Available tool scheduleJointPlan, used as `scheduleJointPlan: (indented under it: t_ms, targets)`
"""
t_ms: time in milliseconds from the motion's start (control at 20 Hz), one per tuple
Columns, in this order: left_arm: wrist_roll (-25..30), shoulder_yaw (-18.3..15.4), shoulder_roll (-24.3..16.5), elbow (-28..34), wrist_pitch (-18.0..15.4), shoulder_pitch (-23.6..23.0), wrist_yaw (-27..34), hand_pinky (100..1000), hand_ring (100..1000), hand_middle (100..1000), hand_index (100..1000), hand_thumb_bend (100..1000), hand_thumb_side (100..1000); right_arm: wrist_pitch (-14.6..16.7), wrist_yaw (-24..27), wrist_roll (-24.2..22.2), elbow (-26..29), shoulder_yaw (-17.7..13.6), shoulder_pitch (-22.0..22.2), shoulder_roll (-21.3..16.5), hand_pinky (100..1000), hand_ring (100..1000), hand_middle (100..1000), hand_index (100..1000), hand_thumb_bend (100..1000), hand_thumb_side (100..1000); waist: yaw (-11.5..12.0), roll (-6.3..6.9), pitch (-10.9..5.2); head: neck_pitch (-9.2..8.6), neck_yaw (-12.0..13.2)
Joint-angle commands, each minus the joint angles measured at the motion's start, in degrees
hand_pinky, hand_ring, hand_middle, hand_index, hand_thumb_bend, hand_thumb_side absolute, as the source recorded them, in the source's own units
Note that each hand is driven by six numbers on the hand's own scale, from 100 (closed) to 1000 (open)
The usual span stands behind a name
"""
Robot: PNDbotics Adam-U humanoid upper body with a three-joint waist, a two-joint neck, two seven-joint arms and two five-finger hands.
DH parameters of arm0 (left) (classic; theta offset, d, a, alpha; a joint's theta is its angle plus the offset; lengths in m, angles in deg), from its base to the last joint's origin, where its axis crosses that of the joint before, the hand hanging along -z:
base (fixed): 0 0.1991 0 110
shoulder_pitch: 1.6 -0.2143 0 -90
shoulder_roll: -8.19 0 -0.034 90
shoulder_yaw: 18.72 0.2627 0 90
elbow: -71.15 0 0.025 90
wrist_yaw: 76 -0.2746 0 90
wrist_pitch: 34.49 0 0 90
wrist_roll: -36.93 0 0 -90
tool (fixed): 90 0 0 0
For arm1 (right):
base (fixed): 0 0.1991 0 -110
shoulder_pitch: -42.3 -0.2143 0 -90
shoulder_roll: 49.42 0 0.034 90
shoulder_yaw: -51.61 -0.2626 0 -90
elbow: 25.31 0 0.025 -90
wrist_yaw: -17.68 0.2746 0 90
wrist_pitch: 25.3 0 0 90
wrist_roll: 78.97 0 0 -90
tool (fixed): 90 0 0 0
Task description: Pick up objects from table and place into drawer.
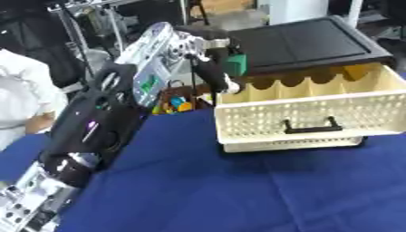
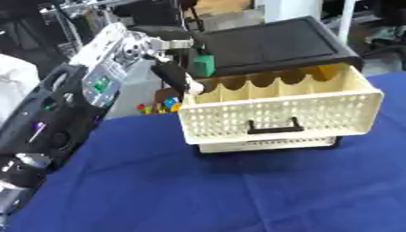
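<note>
Left hand (image 1: 214,68) — apparently gripping green block (image 1: 235,65) — at drawer (image 1: 309,108) corner.

We see a small green block (image 2: 204,65) held up at the back left corner of the cream perforated drawer (image 2: 277,118), which stands pulled open.

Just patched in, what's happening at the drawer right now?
The robot's left hand is reaching to the far left corner of the open cream drawer, holding a small green object at the drawer's back edge, just under the black cabinet top. The object is not yet released. The right hand is out of view.
</note>
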Motion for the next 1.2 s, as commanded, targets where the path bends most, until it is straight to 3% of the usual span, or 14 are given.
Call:
scheduleJointPlan:
  t_ms: [50,1200]
  targets:
    - [0.5,-0.2,-0.6,1.1,0.0,1.4,0.7,709,872,786,916,331,461,0.4,0.4,0.5,0.8,-0.4,-0.5,-0.8,333,479,443,720,142,744,0.1,-0.94,-1.47,0.16,-0.1]
    - [5.9,1.5,-0.9,2.8,2.5,0.9,5.9,689,827,759,926,306,494,0.2,0.8,0.5,0.8,-0.9,-0.6,-0.5,335,482,447,717,137,741,0.7,-1.25,-2.29,0.88,-1.1]
